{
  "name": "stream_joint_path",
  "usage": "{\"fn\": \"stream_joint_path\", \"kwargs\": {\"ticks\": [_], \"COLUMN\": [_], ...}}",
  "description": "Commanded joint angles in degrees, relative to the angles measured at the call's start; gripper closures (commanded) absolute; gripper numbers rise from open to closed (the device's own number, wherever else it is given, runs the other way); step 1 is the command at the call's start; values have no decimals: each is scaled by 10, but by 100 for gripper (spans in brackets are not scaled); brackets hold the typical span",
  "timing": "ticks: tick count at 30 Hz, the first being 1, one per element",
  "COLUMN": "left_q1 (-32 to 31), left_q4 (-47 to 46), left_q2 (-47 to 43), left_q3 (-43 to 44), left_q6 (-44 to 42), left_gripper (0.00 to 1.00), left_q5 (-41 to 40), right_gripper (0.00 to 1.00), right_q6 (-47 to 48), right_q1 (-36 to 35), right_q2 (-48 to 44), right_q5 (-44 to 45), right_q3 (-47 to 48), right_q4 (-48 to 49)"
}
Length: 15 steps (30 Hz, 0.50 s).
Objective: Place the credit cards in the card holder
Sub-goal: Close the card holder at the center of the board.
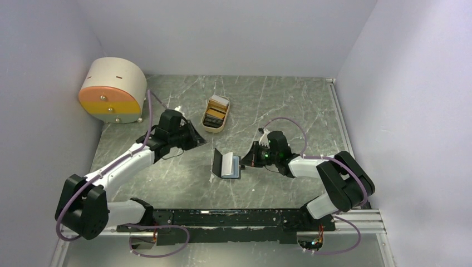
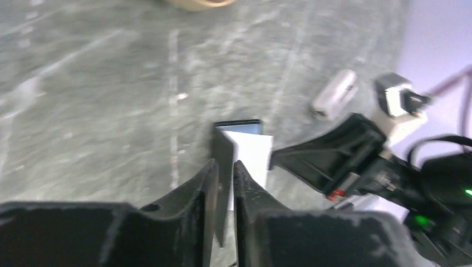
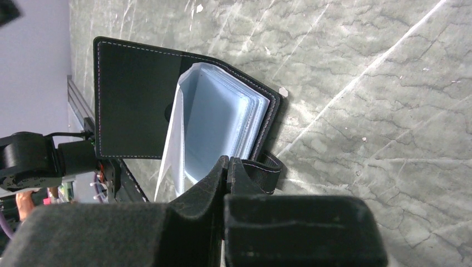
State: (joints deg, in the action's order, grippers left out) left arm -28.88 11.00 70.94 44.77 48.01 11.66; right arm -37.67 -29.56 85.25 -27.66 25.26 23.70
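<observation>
The card holder [image 1: 225, 164] lies open on the table's middle, black cover raised at its left, blue-grey pockets [image 3: 214, 119] showing. My right gripper [image 1: 249, 160] is shut on the holder's right edge [image 3: 227, 160], beside the snap tab [image 3: 267, 169]. The credit cards [image 1: 215, 113], whitish, golden and dark, lie in a beige oblong tray [image 1: 203, 123] behind it. My left gripper [image 1: 196, 135] is left of the holder and nearly shut, empty and aimed at the holder [image 2: 253, 156].
A big beige-and-orange round box [image 1: 111, 92] stands at the back left. The right arm [image 2: 345, 156] fills the right of the left wrist view. The tray's rim [image 2: 195, 4] shows at that view's top. Walls close in on the left, back and right.
</observation>
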Motion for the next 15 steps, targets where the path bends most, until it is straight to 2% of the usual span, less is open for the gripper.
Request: {"fn": "stream_joint_path", "kwargs": {"ticks": [1, 6, 9, 15], "left_q1": [25, 21, 14, -13], "left_q4": [81, -32, -97, -160], "left_q2": [9, 86, 120, 151], "left_q3": [-43, -78, -84, -66], "left_q6": [-30, -25, -19, -22], "left_gripper": [83, 90, 90, 86], "left_q5": [-45, 67, 143, 206], "right_gripper": [100, 100, 100, 100], "right_q6": [7, 7, 8, 8], "right_q1": [4, 4, 5, 6], "right_q2": [-6, -6, -7, -15], "right_q5": [4, 3, 4, 2], "right_q3": [-7, -5, -4, 2], "right_q4": [2, -1, -2, -11]}}
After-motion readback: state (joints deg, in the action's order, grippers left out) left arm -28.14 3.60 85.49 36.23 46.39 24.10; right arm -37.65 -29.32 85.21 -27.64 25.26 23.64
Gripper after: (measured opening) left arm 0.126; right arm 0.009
